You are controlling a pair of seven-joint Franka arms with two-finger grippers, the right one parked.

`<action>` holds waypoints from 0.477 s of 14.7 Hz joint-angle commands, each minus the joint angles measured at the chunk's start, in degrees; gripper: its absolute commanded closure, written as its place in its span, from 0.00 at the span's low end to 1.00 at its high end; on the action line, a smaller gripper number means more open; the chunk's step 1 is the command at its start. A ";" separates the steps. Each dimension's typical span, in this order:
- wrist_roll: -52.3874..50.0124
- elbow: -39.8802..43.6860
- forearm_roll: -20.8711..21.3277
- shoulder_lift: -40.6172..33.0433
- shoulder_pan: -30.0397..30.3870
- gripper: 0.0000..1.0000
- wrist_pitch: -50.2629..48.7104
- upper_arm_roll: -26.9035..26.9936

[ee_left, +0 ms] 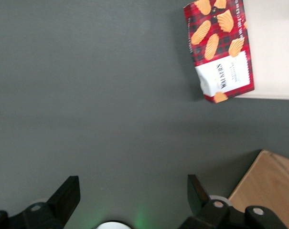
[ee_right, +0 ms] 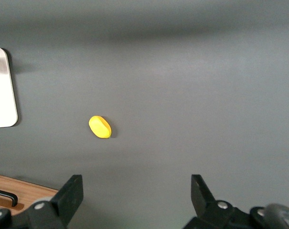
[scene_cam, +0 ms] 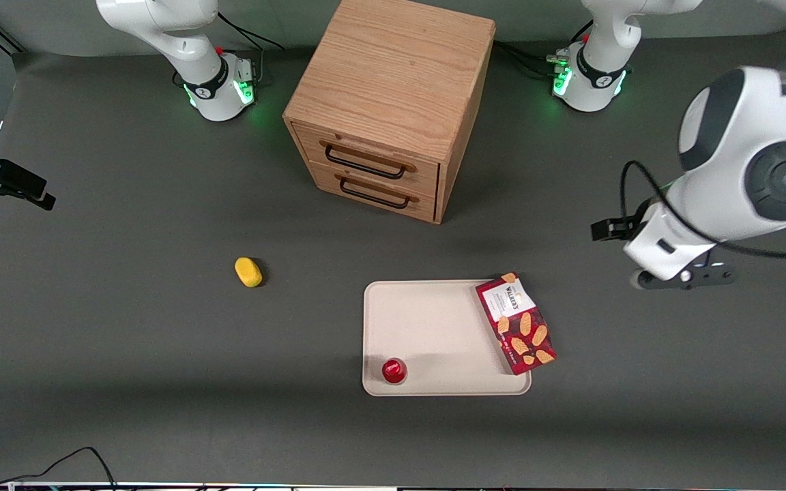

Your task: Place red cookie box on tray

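The red cookie box (scene_cam: 516,322) lies flat on the edge of the cream tray (scene_cam: 434,327) that faces the working arm's end, and part of it overhangs the rim onto the table. Its white label end points toward the cabinet. In the left wrist view the red cookie box (ee_left: 219,47) rests against the tray (ee_left: 273,47). My gripper (scene_cam: 683,276) hangs above bare table, well off from the box toward the working arm's end. The gripper (ee_left: 132,179) is open with nothing between its fingers.
A small round red cap (scene_cam: 394,370) stands on the tray's corner nearest the front camera. A yellow oval object (scene_cam: 249,271) lies on the table toward the parked arm's end. A wooden two-drawer cabinet (scene_cam: 393,102) stands farther from the camera than the tray.
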 commanded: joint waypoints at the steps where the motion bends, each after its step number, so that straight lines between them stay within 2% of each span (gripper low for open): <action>1: 10.02 -11.84 -0.67 -13.45 -0.22 0.00 3.25 4.58; 4: 17.16 -16.16 -0.67 -18.56 -0.30 0.00 5.36 7.67; 7: 17.26 -19.93 -2.51 -21.03 -0.30 0.00 7.64 9.51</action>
